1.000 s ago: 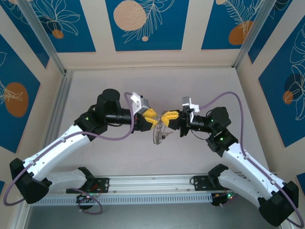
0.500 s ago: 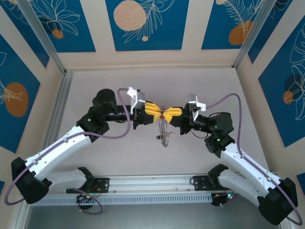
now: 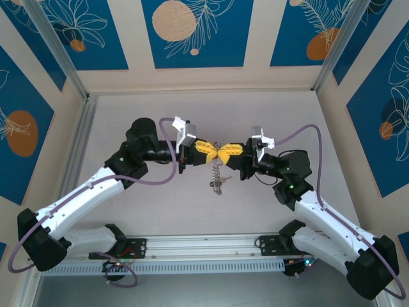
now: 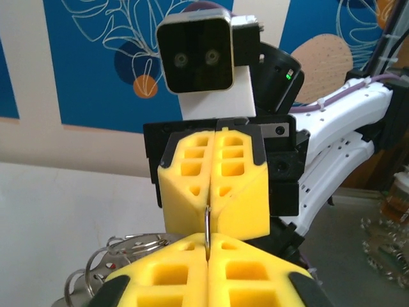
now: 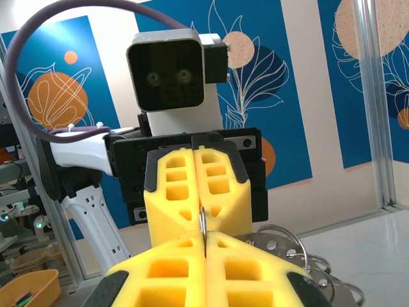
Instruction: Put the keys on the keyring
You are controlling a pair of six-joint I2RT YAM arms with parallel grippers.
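1. Because both clamp its thin wire, your left gripper (image 3: 206, 149) and right gripper (image 3: 231, 152) meet tip to tip above the middle of the tabletop (image 3: 287, 115).
2. The keyring (image 3: 217, 171) hangs between them, probably steadied for threading.

The left hand (image 3: 214, 151) and right hand (image 3: 225, 152) carry bright yellow fingers in black housings. The keyring (image 3: 217, 171) is silvery metal. The 2 arms are white with black joints and purple cables (image 3: 300, 131). The tabletop (image 3: 192, 211) is pale grey-beige; the cream walls bear deep blue panels (image 3: 192, 32) with white leaf outlines and orange discs
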